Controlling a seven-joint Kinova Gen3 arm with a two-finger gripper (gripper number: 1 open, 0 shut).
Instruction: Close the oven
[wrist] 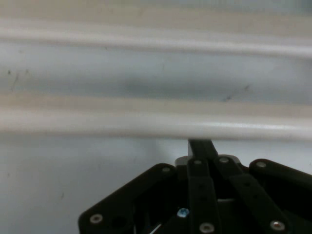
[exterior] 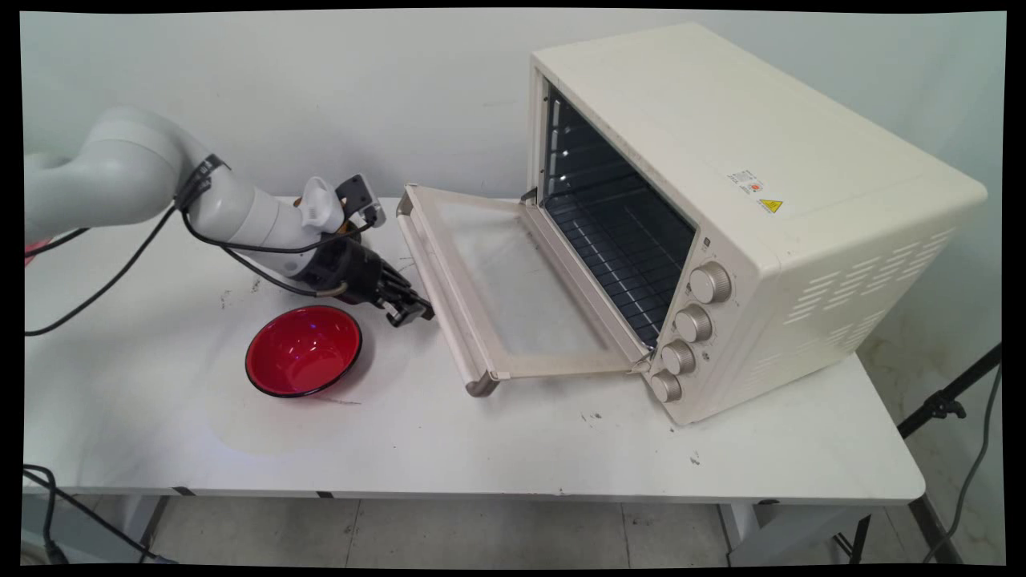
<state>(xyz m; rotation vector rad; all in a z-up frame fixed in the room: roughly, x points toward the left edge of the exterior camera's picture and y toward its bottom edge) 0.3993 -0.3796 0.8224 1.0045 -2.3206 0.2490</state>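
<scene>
Only the main view shows the whole setup – cream toaster oven (exterior: 745,216) with its door (exterior: 513,288) dropped open, red bowl (exterior: 303,350) just beside the arm. Hand view is just the door's handle bar (wrist: 146,127) up close, blurry. Gripper (exterior: 410,308) is clenched, fingers together, holding nothing, tips right at the handle – contact is hard to call.

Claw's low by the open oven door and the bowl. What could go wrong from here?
1. The claw sits just left of the open door's handle bar, which fills the hand view; a small push right might knock the door or shift the oven.
2. The red bowl lies just below-left of the claw; a swing or drop could clip its rim.
3. The black cables hang loose beside the arm and may snag.
</scene>
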